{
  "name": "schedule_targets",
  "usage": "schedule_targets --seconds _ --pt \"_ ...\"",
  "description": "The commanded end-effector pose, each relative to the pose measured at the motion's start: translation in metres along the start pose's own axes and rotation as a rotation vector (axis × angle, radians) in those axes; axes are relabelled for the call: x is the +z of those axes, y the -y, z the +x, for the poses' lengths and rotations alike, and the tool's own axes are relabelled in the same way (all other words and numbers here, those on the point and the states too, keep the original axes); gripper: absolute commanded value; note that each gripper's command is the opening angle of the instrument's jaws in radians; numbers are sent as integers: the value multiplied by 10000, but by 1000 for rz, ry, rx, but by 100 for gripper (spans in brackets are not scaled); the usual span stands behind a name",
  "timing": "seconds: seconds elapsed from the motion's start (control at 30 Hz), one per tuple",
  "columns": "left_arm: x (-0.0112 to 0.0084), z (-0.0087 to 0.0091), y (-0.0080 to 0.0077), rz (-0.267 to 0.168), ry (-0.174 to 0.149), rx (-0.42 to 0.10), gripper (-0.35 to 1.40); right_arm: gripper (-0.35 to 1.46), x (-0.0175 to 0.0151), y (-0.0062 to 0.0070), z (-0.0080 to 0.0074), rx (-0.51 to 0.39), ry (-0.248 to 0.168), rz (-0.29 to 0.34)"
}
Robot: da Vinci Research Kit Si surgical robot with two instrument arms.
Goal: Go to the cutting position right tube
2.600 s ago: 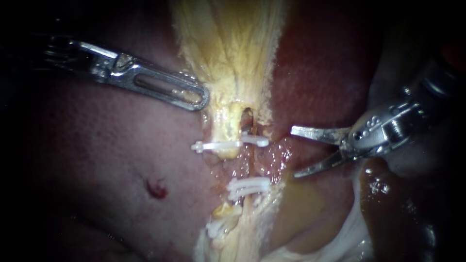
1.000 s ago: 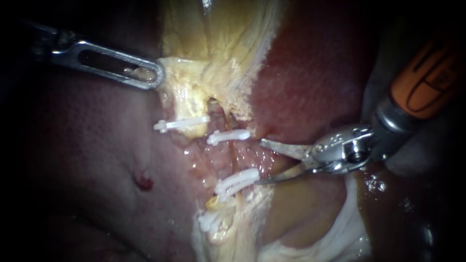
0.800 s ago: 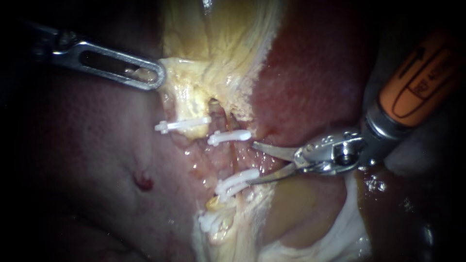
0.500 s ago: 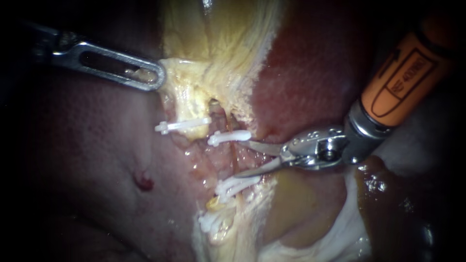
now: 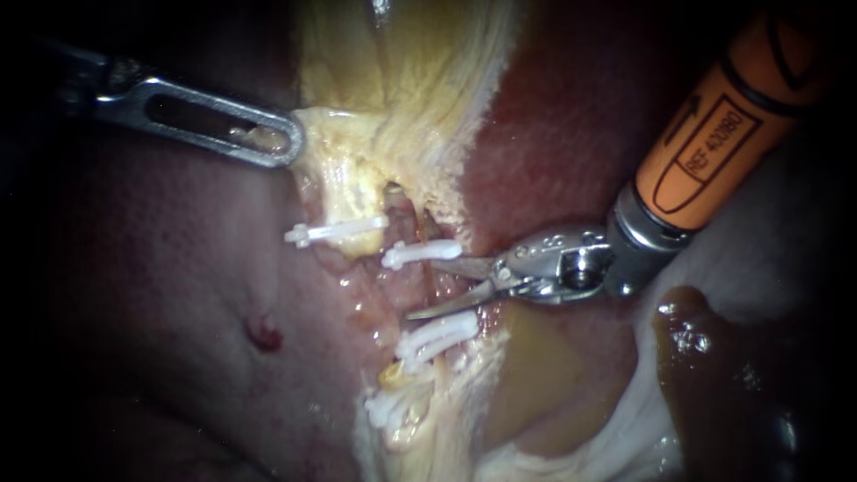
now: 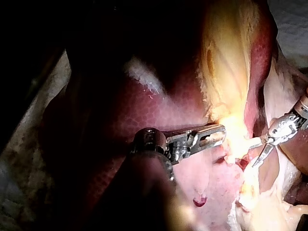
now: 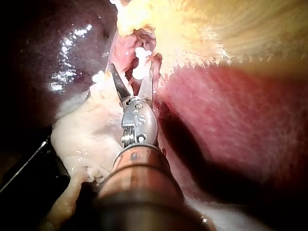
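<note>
My left instrument (image 5: pixel 277 147) comes in from the upper left, its windowed jaws shut on the pale yellow gallbladder (image 5: pixel 393 107) at its lower edge. My right instrument (image 5: pixel 427 287), on an orange shaft, has its two thin blades open. They straddle the thin right tube (image 5: pixel 428 299) between an upper white clip (image 5: pixel 421 253) and a lower pair of clips (image 5: pixel 437 335). Another clip (image 5: pixel 335 230) sits on the left tube. In the right wrist view the open blades (image 7: pixel 132 79) reach a white clip (image 7: pixel 140 65). In the left wrist view the left instrument's jaws (image 6: pixel 211 136) hold yellow tissue.
Liver (image 5: pixel 178 295) lies to the left with a small red spot (image 5: pixel 265 336), and more liver (image 5: pixel 571 134) lies behind the right instrument. Brown fluid (image 5: pixel 714 375) pools at the lower right beside white tissue (image 5: pixel 625 428). More clips (image 5: pixel 388 411) sit lower down.
My left instrument has drawn the gallbladder's lower edge leftward, then held still. My right instrument has slid left, its open blades moving in around the right tube between the clips.
</note>
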State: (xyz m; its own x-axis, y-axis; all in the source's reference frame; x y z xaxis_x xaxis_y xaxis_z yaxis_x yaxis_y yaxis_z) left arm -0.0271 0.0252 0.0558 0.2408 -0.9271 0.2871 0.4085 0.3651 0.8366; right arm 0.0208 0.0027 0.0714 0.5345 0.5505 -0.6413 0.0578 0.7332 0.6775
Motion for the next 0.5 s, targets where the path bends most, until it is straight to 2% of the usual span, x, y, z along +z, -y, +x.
schedule_targets --seconds 0.03,0.4,0.5 --pt "0 0 -1 0 0 0 -35 141 0 0 -1 -5 0 16" --pt "0 0 -7 0 -1 0 -35 131 14 1 -13 -61 -7 172" --pt "1 0 -8 0 0 0 -35 131 21 0 -12 -73 -12 191"
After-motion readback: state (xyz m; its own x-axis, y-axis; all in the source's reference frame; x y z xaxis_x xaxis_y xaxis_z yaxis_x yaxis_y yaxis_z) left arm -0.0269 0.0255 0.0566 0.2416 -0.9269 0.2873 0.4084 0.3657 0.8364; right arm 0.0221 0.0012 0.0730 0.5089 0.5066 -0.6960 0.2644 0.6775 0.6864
